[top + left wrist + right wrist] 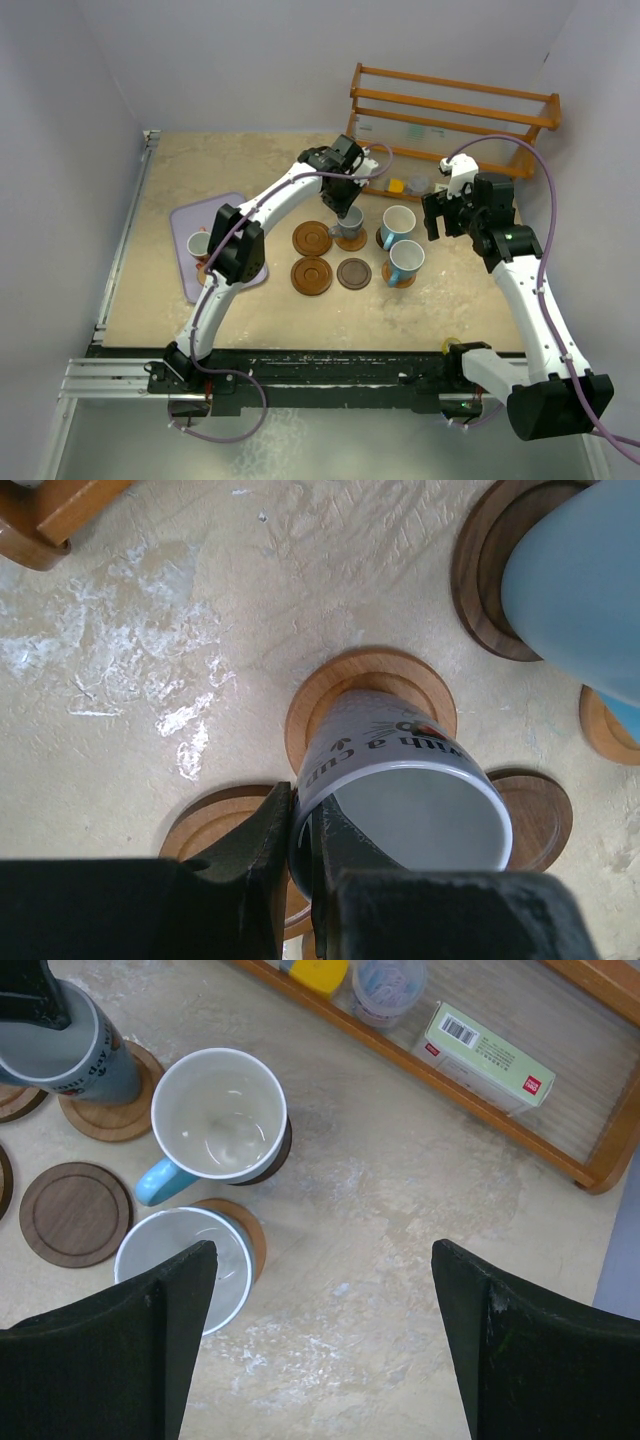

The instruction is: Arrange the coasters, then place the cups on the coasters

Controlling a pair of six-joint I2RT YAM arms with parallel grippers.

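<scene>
**Grey Cup Meets Its Coaster, Release Is the Risk**

The left gripper [302,806] is clamped on the rim of a grey lettered cup [385,750], one finger inside the wall and one outside. The cup stands over a light wooden coaster [370,680] at the back of the group. From the wrist view it looks tilted, and whether its base sits flat on the wood cannot be told.

The danger lies in letting go. If the jaws part while the cup leans, it may rock or topple. The inner finger could also catch the rim on the way up and drag the cup off its disc.

A blue-handled white cup [218,1110] stands close beside it on its own coaster, near enough to be knocked. A second pale blue cup [232,1250] is seated in front of that one.

The right gripper [320,1255] hangs over bare table just beside those two cups, jaws spread wide, holding nothing. A dark coaster [354,273] lies bare, and another cup [198,243] waits on the lavender tray [225,210].
</scene>
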